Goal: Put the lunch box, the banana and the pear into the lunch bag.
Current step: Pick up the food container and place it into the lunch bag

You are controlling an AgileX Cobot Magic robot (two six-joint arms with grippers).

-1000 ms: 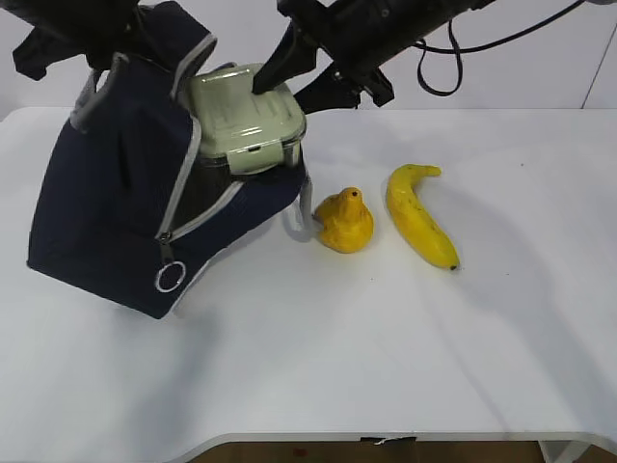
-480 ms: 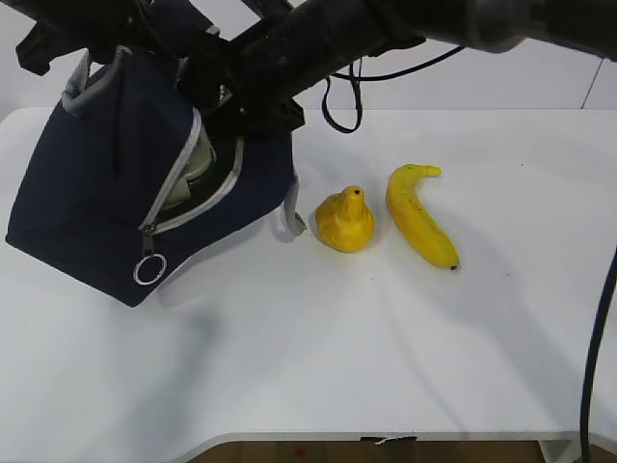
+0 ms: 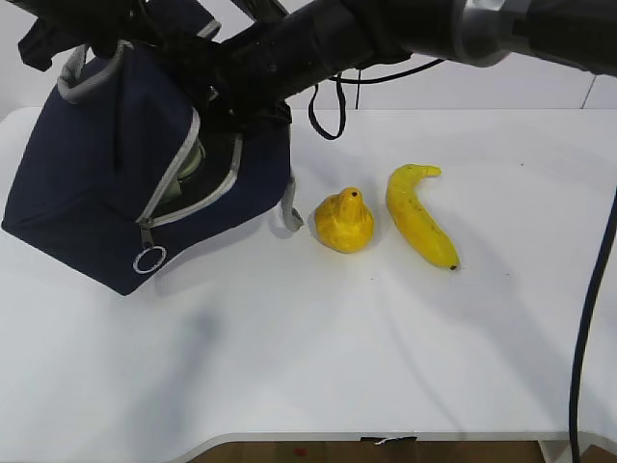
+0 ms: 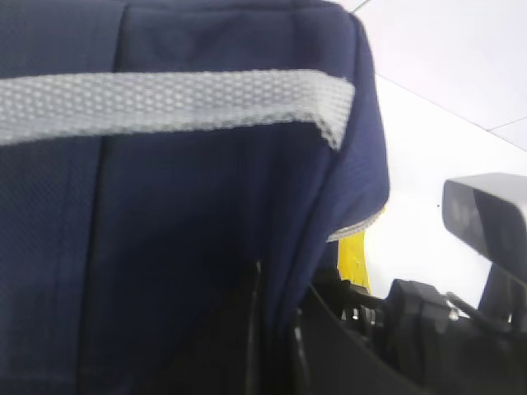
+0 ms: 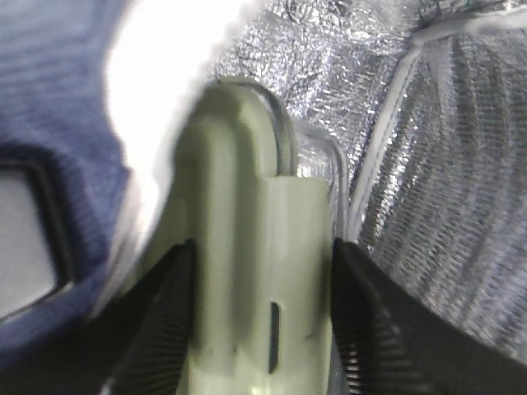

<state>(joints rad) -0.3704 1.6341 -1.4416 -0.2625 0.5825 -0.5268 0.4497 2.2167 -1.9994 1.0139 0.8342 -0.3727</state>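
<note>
No brand name, label or writing can be read on anything here. At the far left of the exterior view, the left end effector (image 3: pixel 72 24) sits at the top back of the lunch bag (image 3: pixel 96 193); its fingertips are hidden there, they are pressed together, and what they pinch cannot be told, though the left wrist view shows navy cloth and a grey strap handle (image 4: pixel 165 103) right in front of it. The bag is large, navy blue, with a grey zipper edging its open mouth and a silver ring pull (image 3: pixel 148 259) hanging at its front corner; it is tilted, with its lower edge held up off the white worktop (image 3: pixel 318 367). The right arm reaches across from the right into the bag's mouth. In the right wrist view the right end effector (image 5: pixel 262 321) stands about half spread, its two dark ribbed fingers (image 5: pixel 370 329) clamped on either side of the lunch box (image 5: pixel 247 271), whose sage-green lid faces the camera, with crinkled foil lining (image 5: pixel 461 197) behind it. Right of the bag, the squat, lumpy yellow pear (image 3: pixel 344 221) rests on the worktop, and just beside it lies the long curved yellow banana (image 3: pixel 417 216), dark-tipped, apart from the pear.
</note>
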